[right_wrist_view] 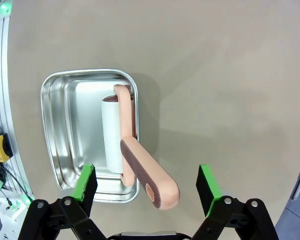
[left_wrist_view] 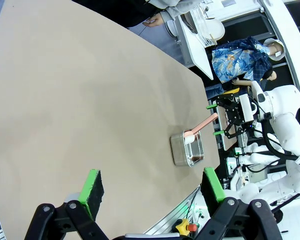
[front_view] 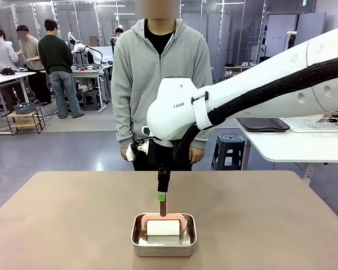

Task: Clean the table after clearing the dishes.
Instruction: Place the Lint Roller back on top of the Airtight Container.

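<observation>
- Counter [front_view: 56, 225]: plain beige-brown top, bare apart from one steel pan [front_view: 164, 243] near my edge, about mid-width.
- Pan: a lint roller [right_wrist_view: 126, 145] lies in it, white roll down in the pan, pink handle rising up and out over the pan's rim.
- My right jaws [right_wrist_view: 147, 192]: spread wide, hanging above the roller's handle. Green pads stand either side of it, well clear; nothing gripped. The handle's butt end sits between the pads in the right wrist view.
- Front view: my right arm comes in from the right, reaching across the middle, its jaws [front_view: 162, 194] pointing straight down over the pan. The handle's tip sits just below the green pad; I cannot tell from here whether they touch.
- My left jaws [left_wrist_view: 152, 192]: also wide open, empty, high over the counter's near edge, well apart from the pan.
- Person [front_view: 158, 73]: stands at the far side in a grey hoodie, arms down, hands off the counter.
</observation>
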`<control>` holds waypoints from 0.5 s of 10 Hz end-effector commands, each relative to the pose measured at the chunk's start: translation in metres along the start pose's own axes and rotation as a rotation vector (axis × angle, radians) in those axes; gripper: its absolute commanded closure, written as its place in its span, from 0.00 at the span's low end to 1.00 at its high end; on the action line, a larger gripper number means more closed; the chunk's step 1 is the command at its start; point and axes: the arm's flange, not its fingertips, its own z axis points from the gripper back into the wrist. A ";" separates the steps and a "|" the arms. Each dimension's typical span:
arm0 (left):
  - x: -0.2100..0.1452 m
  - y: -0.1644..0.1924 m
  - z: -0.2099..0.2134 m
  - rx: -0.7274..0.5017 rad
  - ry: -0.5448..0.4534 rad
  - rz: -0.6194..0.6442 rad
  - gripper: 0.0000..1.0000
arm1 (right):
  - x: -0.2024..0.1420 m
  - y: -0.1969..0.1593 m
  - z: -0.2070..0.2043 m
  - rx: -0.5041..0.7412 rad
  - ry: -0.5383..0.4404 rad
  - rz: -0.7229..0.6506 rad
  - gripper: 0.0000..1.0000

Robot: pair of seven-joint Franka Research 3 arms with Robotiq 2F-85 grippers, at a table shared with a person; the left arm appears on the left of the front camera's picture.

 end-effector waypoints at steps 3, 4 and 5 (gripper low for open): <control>-0.001 0.000 0.003 -0.012 -0.003 0.000 0.00 | 0.000 0.000 0.000 0.000 0.000 0.000 0.00; -0.001 0.000 0.003 -0.012 -0.003 0.000 0.00 | -0.014 -0.007 0.018 -0.002 -0.066 -0.083 0.00; -0.001 0.000 0.003 -0.012 -0.003 0.000 0.00 | -0.034 -0.012 0.031 0.043 -0.170 -0.151 0.00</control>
